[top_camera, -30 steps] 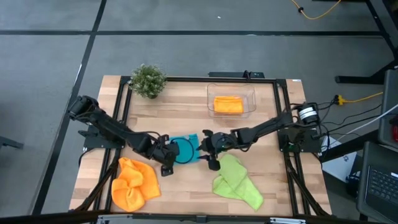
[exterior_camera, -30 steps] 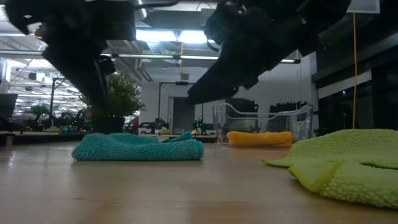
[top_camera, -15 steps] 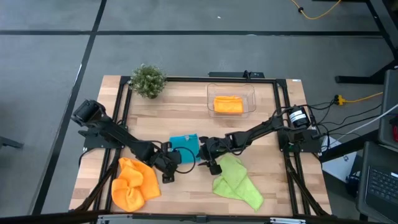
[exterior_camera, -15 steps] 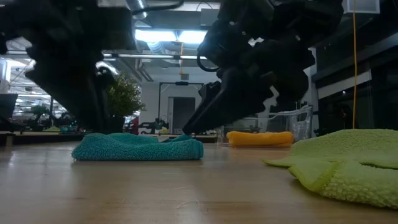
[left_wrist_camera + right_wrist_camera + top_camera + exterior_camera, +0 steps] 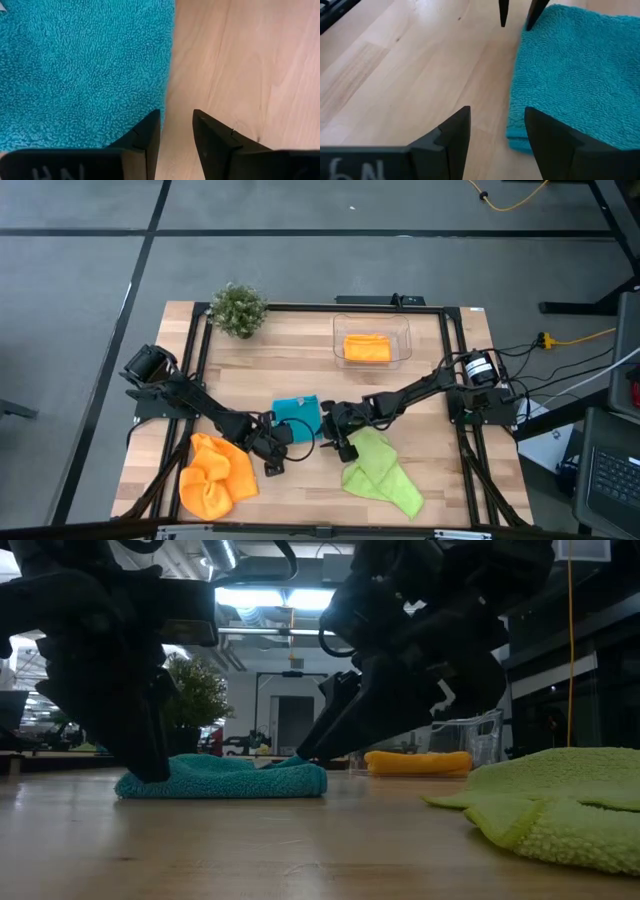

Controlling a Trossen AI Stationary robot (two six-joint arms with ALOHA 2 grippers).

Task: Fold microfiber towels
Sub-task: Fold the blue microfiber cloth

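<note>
The pale wooden plank table (image 5: 420, 395), smooth-grained and framed in black rails, holds everything. On its near right lies the crumpled lime green microfiber towel (image 5: 382, 472), nubbly and loosely doubled; on the near left, the rumpled orange fuzzy towel (image 5: 214, 474) in a soft heap. At centre sits the teal blue microfiber towel (image 5: 297, 414), folded into a neat, thick-piled rectangle. The clear plastic tub (image 5: 403, 332) at the far side contains a second orange towel (image 5: 366, 347), folded flat. A small bushy green potted plant (image 5: 238, 309) stands at the far left. The left gripper (image 5: 176, 127) hangs at the teal towel's near edge, fingers slightly parted, empty. The right gripper (image 5: 496, 131) hovers at the towel's corner, spread, holding nothing.
</note>
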